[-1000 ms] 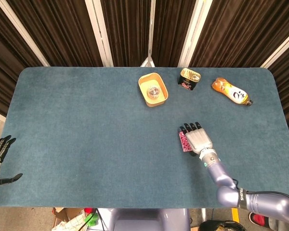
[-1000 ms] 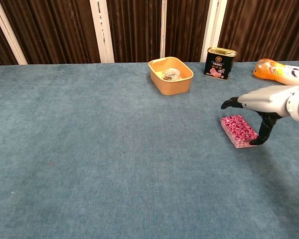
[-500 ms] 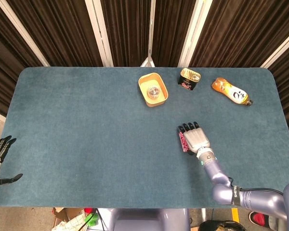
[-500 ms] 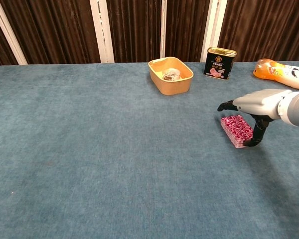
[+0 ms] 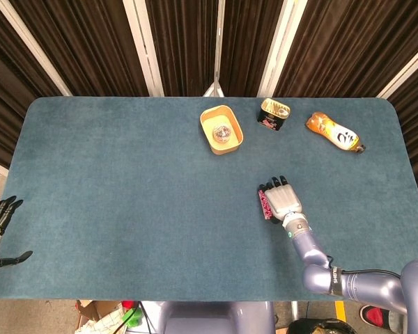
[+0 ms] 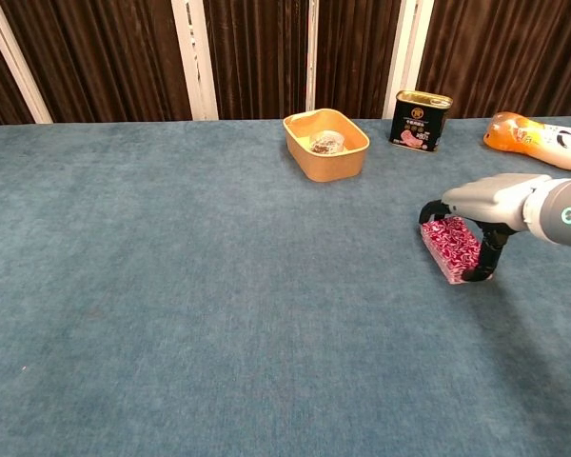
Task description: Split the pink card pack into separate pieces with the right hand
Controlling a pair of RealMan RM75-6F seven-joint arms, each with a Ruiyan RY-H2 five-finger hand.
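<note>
Straddling the pink card pack [image 6: 450, 246], right hand [image 6: 483, 202], fingertips clasping its ends.

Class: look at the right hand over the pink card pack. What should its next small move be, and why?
Probably close the fingers on the top cards and lift them off. The right hand arches over the pink card pack, fingertips down at its far end and thumb at its near end, while the pack lies as one stack on the table.

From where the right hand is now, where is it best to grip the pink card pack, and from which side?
Probably by its two short ends, from above. The pink card pack lies flat on the table, and the right hand arches over it, fingers at the far end, thumb by the near end.
</note>
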